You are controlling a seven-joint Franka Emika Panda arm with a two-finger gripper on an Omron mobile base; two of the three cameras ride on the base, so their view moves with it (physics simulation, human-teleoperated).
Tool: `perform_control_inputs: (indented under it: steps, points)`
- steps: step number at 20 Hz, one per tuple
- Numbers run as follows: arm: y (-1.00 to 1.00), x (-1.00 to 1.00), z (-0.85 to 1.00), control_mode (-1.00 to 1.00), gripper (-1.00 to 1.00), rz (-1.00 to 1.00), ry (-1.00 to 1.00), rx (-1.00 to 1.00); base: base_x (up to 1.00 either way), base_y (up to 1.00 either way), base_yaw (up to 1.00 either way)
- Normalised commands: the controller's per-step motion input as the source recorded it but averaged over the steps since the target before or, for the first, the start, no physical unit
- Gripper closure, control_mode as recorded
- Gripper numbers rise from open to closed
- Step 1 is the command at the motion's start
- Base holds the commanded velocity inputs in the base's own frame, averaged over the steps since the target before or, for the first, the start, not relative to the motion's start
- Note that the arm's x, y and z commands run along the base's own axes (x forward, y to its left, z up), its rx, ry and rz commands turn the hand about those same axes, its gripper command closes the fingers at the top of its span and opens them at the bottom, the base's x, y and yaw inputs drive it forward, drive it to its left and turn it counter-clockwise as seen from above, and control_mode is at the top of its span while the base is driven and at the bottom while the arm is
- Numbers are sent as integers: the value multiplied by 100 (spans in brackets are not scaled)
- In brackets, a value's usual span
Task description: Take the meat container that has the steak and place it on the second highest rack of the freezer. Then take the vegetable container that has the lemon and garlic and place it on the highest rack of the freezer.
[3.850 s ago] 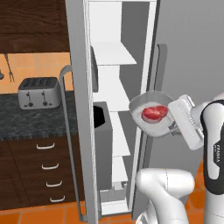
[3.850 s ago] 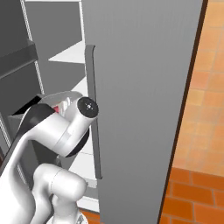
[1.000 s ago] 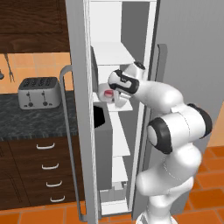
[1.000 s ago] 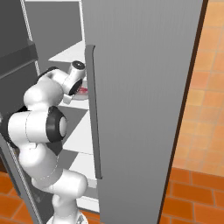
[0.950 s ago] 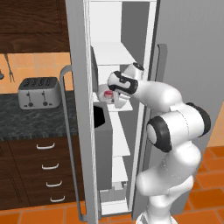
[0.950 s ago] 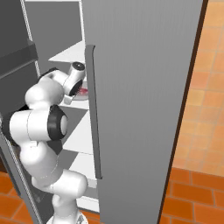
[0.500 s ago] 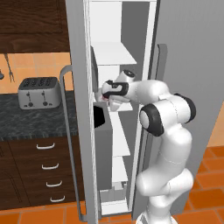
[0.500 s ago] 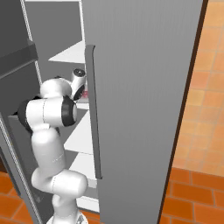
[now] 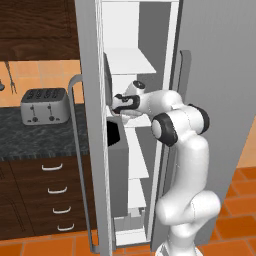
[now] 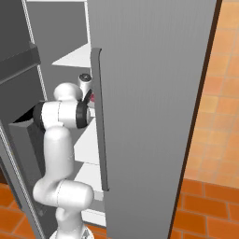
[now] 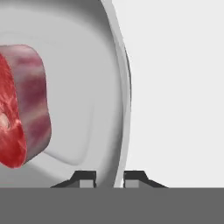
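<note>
One steak | red, marbled, paler purplish edge | in grey container

Base views flank arm from behind, sharing open freezer; hand view close on steak.

Orange-brown floor tiles cover the kitchen floor. On the left, a dark speckled bench carries a silver toaster above dark wood drawers with pale handles, under dark wood cupboards.

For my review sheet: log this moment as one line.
stage: placing | container with steak: on second rack | jaws: astride rim, grip unclear | freezer: open
</note>
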Motion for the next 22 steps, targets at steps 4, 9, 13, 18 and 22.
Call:
perform_control_inputs:
  steps: [4, 9, 13, 18, 22]
  points:
    - [16, -13, -11, -100, -100, -4, -13, 0, 0, 0, 0]
    - [-13, -91, 17, -100, -100, -3, -6, 2, 0, 0, 0]
    - [-33, -85, 36, -100, -100, -1, -2, 1, 0, 0, 0]
    - [-10, -94, 23, -100, -100, 0, -14, 0, 0, 0, 0]
    - [0, -100, 64, -100, -100, 0, -28, -7, 0, 0, 0]
